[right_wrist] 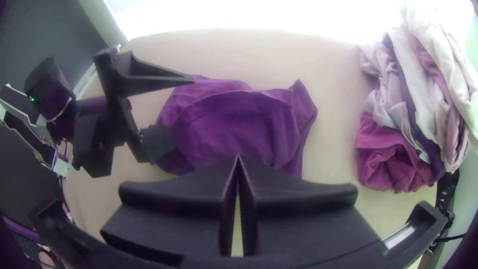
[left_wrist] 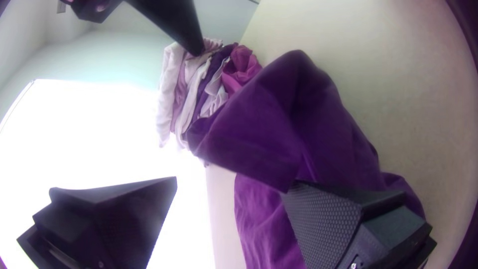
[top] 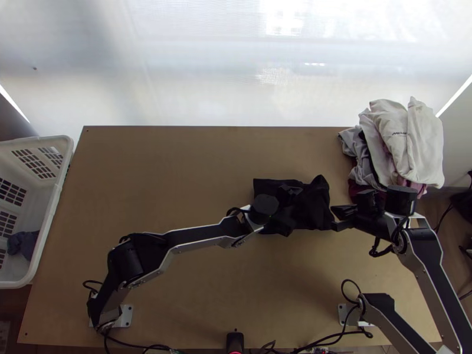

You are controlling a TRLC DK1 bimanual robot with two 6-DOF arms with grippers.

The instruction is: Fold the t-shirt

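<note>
Left gripper (left_wrist: 230, 185), fingers parted, at the left end of the shirt (top: 305, 206); shirt loosely bundled right of the table's (top: 153, 177) middle, long axis running left to right; right gripper (right_wrist: 238, 156), fingertips together, empty, just beside its right end. Left appears nearer for the next grasp

White glare spreads across the top view's upper part and the left wrist view's left; soft shadows dim the table (top: 171, 177); wrist-view edges bow.
</note>
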